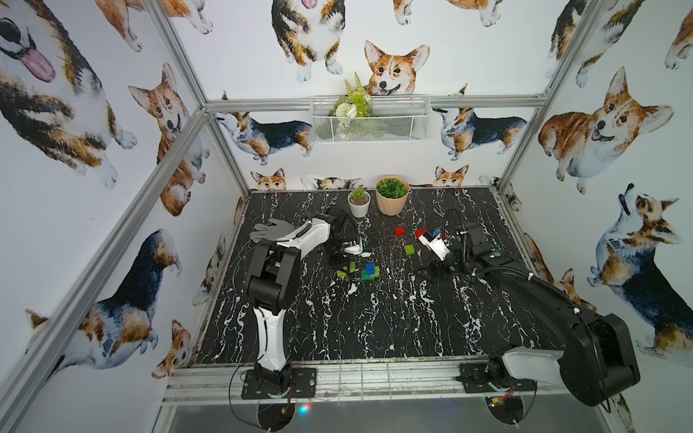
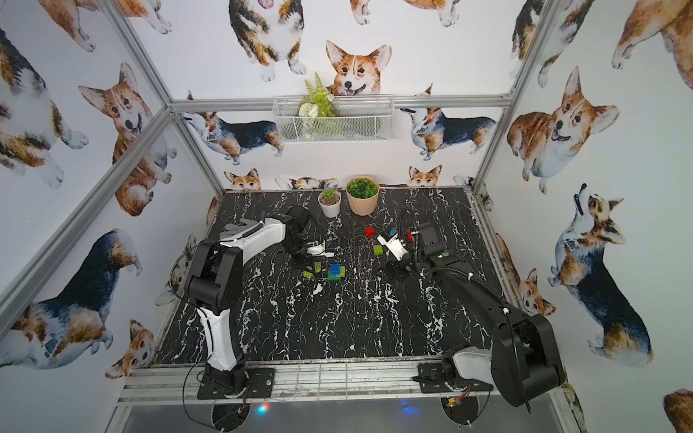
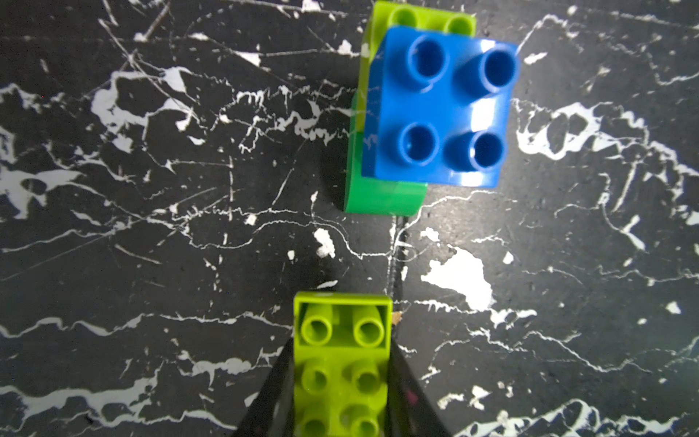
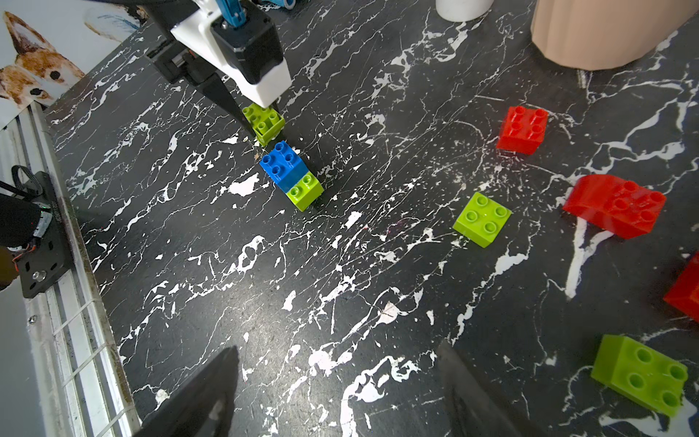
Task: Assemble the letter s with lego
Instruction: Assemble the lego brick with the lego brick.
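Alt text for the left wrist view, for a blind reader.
The left end effector grips a lime green brick. Beyond it, a blue brick sits atop another lime brick and a darker green brick on a black marbled table.

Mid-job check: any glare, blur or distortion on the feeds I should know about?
Left wrist view: white glare patches on the blue brick; the held lime brick goes soft toward the frame edge. Right wrist view: loose bricks sharp, the right pincer a dark blur. Both top views: the wide-angle lens bows the frame bars; loose bricks tiny.
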`<state>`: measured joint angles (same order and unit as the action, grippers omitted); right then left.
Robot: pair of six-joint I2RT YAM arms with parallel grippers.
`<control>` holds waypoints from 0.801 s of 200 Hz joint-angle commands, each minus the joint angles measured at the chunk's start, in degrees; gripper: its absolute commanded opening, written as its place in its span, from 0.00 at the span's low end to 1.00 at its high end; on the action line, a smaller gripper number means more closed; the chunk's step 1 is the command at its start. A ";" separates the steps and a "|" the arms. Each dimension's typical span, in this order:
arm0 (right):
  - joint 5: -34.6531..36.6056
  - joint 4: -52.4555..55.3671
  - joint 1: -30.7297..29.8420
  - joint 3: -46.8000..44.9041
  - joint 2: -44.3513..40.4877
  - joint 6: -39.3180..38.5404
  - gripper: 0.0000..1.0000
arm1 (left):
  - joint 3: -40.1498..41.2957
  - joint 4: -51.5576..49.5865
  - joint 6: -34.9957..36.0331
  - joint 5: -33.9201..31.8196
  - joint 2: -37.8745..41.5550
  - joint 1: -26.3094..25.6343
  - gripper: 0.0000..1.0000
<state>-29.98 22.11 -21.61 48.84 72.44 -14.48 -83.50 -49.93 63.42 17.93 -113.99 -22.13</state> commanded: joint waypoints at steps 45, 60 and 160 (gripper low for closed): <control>-0.52 -1.02 0.03 0.26 -0.31 0.24 0.85 | 2.18 2.43 1.45 1.78 1.58 0.10 0.10; -0.60 -1.01 0.07 0.29 -0.29 0.25 0.85 | 2.20 2.18 1.47 1.78 1.43 0.11 0.10; -0.45 -0.93 0.06 0.29 -0.30 0.24 0.84 | 2.11 1.68 3.17 1.28 1.96 0.68 0.09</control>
<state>-29.95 22.11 -21.61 48.84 72.38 -14.48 -81.32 -47.48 63.96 18.72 -112.16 -21.65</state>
